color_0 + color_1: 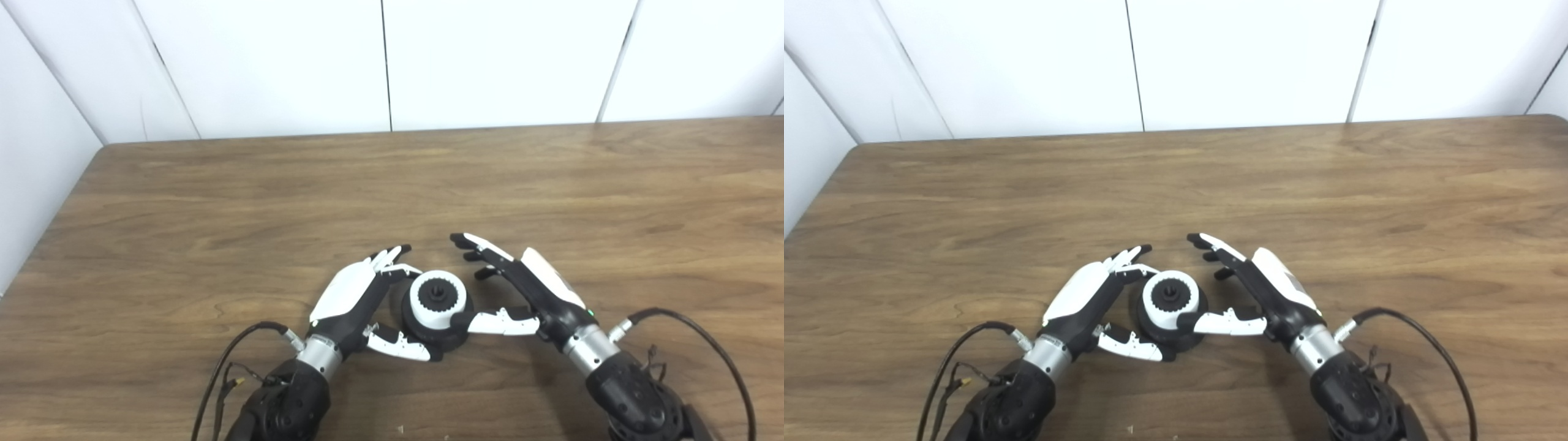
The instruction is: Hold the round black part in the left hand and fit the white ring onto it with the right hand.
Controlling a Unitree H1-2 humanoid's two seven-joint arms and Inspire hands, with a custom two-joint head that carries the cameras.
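Note:
The round black part (429, 334) rests on the wooden table near the front edge. The white toothed ring (436, 300) sits on top of it, around a black centre hub. My left hand (358, 300) cups the part from the left, with its fingers (397, 269) against the back-left side and its thumb (401, 347) against the front of the base. On the right side my right hand (520, 288) is open. Its thumb (499, 321) touches the side of the ring and part, while its fingers (484, 248) spread out beyond the part, touching nothing.
The brown table (245, 202) stretches back to a white panelled wall (392, 61). Its left edge (61, 202) runs along a white side wall. Black cables (704, 331) loop off both wrists near the front edge.

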